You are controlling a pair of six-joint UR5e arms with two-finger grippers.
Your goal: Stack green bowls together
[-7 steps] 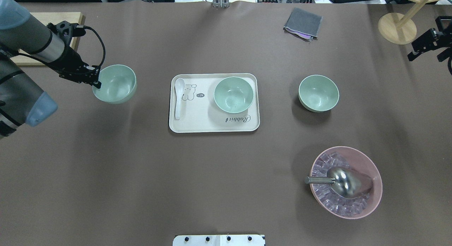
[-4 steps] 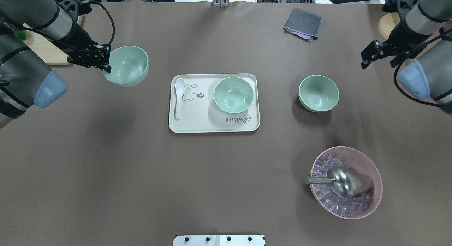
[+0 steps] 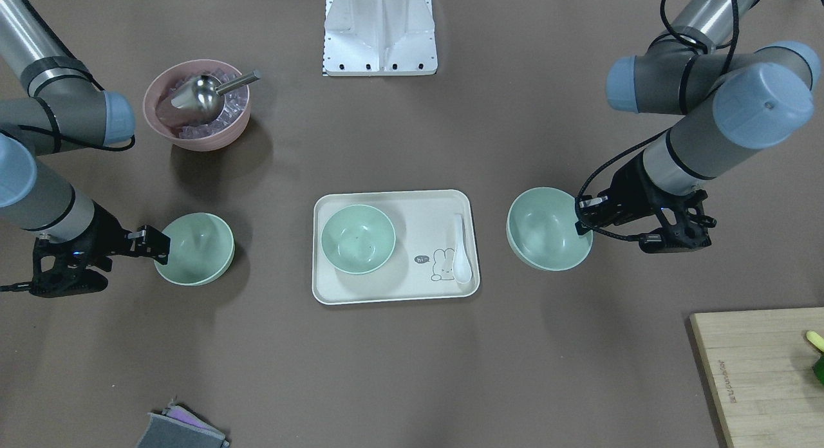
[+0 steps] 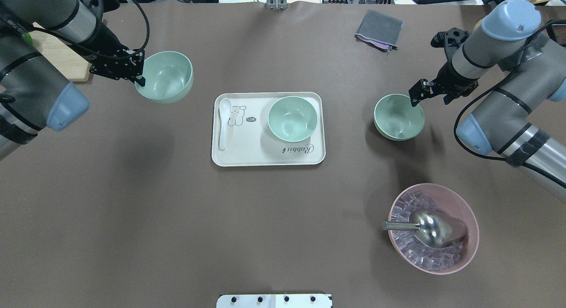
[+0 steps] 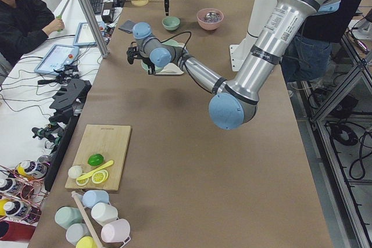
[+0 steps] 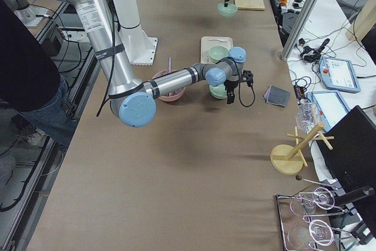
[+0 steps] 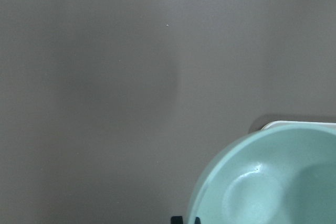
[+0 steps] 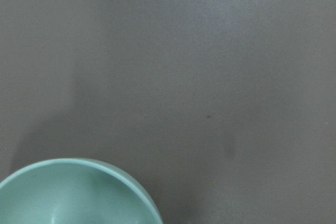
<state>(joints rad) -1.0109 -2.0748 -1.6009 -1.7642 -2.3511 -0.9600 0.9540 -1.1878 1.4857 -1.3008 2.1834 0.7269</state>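
Three pale green bowls. My left gripper (image 4: 139, 74) is shut on the rim of one green bowl (image 4: 164, 76) and holds it above the table, left of the tray; the bowl fills the lower right of the left wrist view (image 7: 268, 182). A second green bowl (image 4: 292, 118) stands on the cream tray (image 4: 247, 155). The third green bowl (image 4: 399, 117) stands on the table to the tray's right. My right gripper (image 4: 414, 98) hangs over that bowl's far right rim and looks open and empty. The right wrist view shows only part of this bowl (image 8: 73, 192).
A white spoon (image 4: 224, 122) lies on the tray's left side. A pink bowl (image 4: 468, 255) with ice cubes and a metal scoop stands at the front right. A grey cloth (image 4: 380, 30) lies at the back. A wooden cutting board (image 3: 766, 371) is at the far left.
My left gripper has carried its bowl farther back and to the right, toward the tray. My right arm has swung in from the right edge to the right bowl's rim.
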